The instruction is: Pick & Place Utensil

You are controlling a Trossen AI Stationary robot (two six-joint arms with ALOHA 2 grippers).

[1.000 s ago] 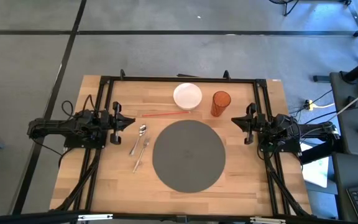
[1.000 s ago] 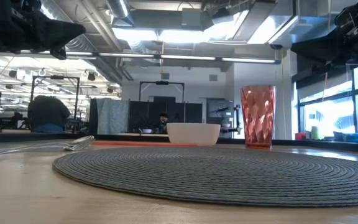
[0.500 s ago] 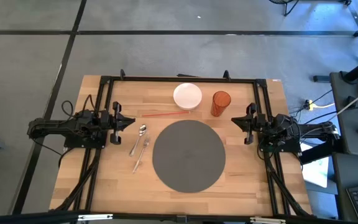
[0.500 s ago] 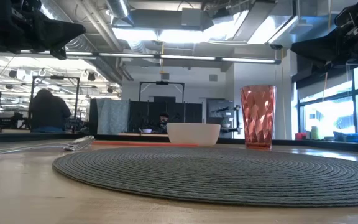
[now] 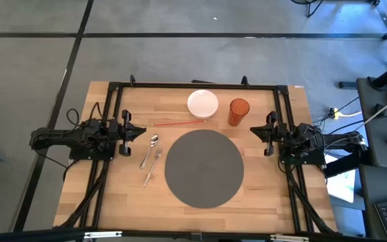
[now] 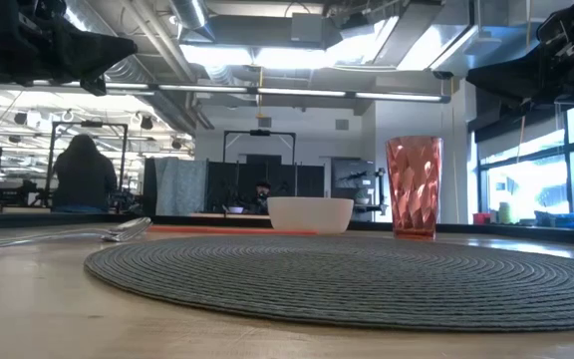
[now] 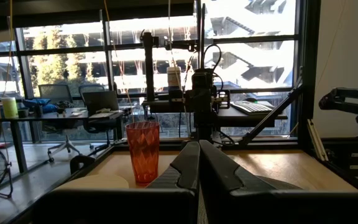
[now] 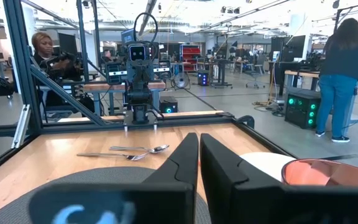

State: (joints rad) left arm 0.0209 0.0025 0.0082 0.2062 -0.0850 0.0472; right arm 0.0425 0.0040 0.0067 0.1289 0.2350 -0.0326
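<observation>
A metal spoon (image 5: pixel 152 143) and a metal fork (image 5: pixel 152 167) lie flat on the wooden table, left of the round grey placemat (image 5: pixel 203 168); the right wrist view shows the spoon (image 8: pixel 143 149) and fork (image 8: pixel 110 155) too. My left gripper (image 5: pixel 144 131) hovers shut at the table's left side, just up-table of the spoon. My right gripper (image 5: pixel 252 130) is shut at the right side, beside the red cup (image 5: pixel 238 111). Both touch nothing.
A white bowl (image 5: pixel 202 103) and the red cup stand near the far edge, with a red straw (image 5: pixel 179 123) lying in front of the bowl. A black frame (image 5: pixel 193 85) rims the table. People show in the room beyond.
</observation>
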